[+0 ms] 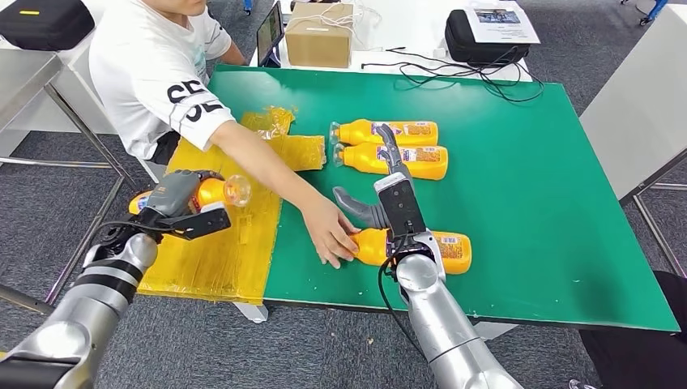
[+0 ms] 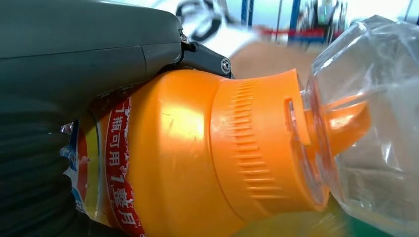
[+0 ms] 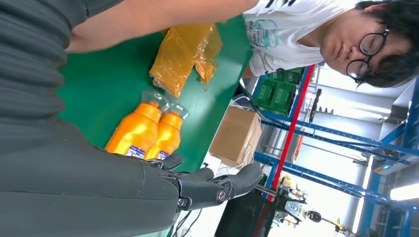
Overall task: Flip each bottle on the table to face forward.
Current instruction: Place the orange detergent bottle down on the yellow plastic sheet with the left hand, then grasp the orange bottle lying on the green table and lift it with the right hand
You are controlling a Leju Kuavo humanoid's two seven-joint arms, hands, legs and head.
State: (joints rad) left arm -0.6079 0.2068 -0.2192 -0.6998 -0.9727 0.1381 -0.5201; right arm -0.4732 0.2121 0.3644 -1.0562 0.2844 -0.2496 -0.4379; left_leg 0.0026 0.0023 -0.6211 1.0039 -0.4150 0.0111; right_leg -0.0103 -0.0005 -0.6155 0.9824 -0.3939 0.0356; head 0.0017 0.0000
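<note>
Left hand (image 1: pixel 180 197) grips a bottle (image 1: pixel 212 193), mid-left of frame. Right hand (image 1: pixel 379 182) open, fingers spread above a centre bottle (image 1: pixel 450 251) on the tabletop (image 1: pixel 535 186); person's hand (image 1: pixel 328 231) touches it.

Two bottles (image 1: pixel 389 146) side by side on the worktop (image 1: pixel 535 194), third bottle (image 1: pixel 441 251) nearer than them, cardboard box (image 1: pixel 319 34) beyond them

Held bottle (image 2: pixel 197 158) label reads "瓶可用1整月"

A green table (image 1: pixel 551 203) stands on grey carpet (image 1: pixel 194 340), a white table (image 1: pixel 413 32) behind.
</note>
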